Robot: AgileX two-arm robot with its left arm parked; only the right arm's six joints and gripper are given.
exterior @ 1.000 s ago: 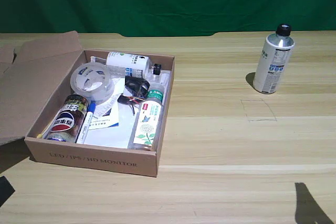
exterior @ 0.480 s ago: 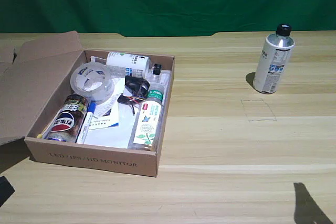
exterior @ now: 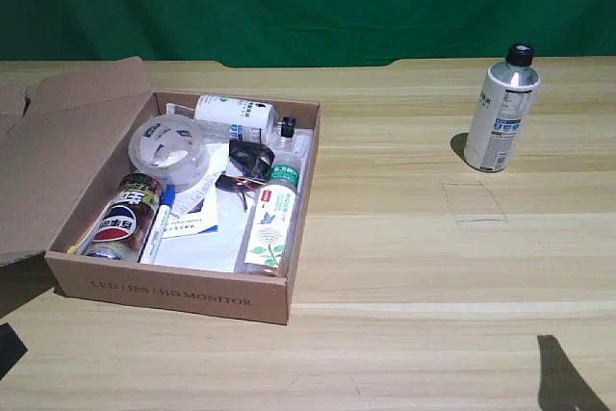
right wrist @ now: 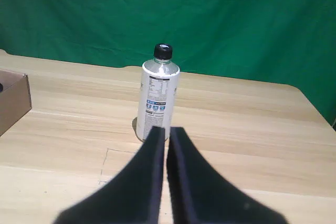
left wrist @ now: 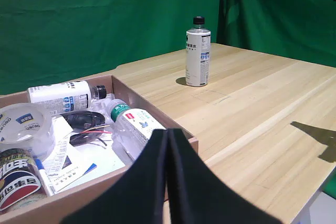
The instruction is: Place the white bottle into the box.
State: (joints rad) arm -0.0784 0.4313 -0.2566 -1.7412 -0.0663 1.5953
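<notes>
In the exterior view, the box sat at left, already crowded: tape roll, clear green-capped bottle, can; little free floor, so a dropped bottle could land on clutter. White bottle stood upright at far right on the bare worktop, well apart; tall, so a nudge might topple it; the claw was closed, empty, short of it.

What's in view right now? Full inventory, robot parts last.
white bottle: 1, silvery-white with black cap, upright on the table at the exterior view's right
box: 1, brown cardboard, open, at the exterior view's left
white bottle with black nozzle: 1, lying at the box's far end
tape roll: 1, clear, in the box
clear bottle: 1, green cap, lying along the box's right wall
can: 1, dark, in the box
marker: 1, blue cap, beside the can
table: 1, light wood
backdrop: 1, green
right pincer: 1, black, shut, pointed at the white bottle
</notes>
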